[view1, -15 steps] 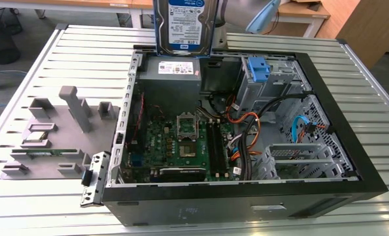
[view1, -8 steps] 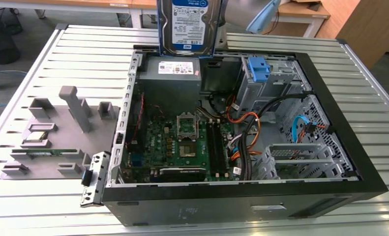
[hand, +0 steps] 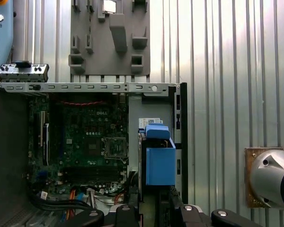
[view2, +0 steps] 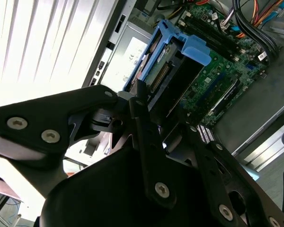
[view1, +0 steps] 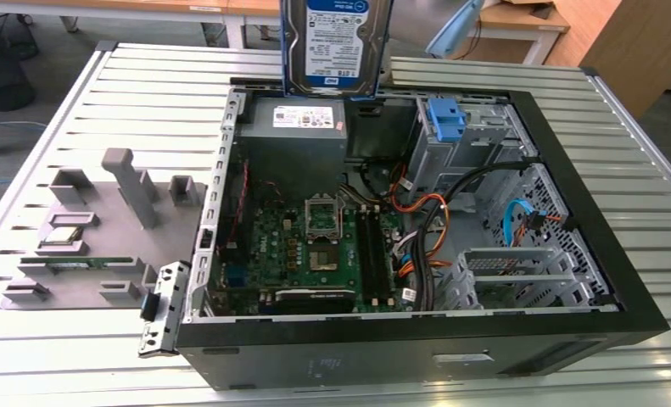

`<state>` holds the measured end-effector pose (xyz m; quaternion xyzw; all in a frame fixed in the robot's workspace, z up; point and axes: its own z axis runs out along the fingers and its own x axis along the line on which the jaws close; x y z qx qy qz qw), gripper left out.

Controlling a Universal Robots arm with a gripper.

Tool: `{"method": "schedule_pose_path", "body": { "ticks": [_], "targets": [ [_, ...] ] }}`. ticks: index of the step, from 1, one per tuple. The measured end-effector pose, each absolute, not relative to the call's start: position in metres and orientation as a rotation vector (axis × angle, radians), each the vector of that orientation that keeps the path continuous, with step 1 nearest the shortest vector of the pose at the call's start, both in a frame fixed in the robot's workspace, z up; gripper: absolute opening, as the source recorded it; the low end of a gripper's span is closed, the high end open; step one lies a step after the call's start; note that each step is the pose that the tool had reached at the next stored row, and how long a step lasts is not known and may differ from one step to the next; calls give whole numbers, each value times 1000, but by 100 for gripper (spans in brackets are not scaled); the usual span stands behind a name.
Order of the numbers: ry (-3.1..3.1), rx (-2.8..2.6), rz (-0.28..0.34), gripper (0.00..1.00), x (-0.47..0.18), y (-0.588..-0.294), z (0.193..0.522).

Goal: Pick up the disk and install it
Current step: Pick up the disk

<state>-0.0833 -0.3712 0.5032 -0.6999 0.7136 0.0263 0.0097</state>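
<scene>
Table: slatted metal, carrying everything and running out past the exterior view's edges.
Case: black, lying on its side with the open face up, taking up the middle of the table.
Tray: grey, sitting on the exterior view's left just beside the case, holding a green memory stick and a small chip.
Board: green, lying flat in the case floor.
Power supply: grey box with a white label, sitting in the case's far corner, directly under the disk.
Disk: hanging upright over the case's far wall, above the power supply, label facing the exterior view. Its top is being cut off by the picture's edge. It is showing edge-on with a blue rail in both wrist views.
Gripper: black fingers are clamping the disk's end and hiding that end.
Bracket: bare blue plastic, sitting in the drive cage on the exterior view's right of the disk.
Cables: black and orange, looping between board and cage, crowding that side.
</scene>
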Motion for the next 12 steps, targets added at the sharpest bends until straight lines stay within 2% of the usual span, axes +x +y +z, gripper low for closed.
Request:
{"method": "schedule_pose_path", "body": {
  "ticks": [12],
  "targets": [
    [2229, -2187, 80, 35, -80, -372, 503]
  ]
}}
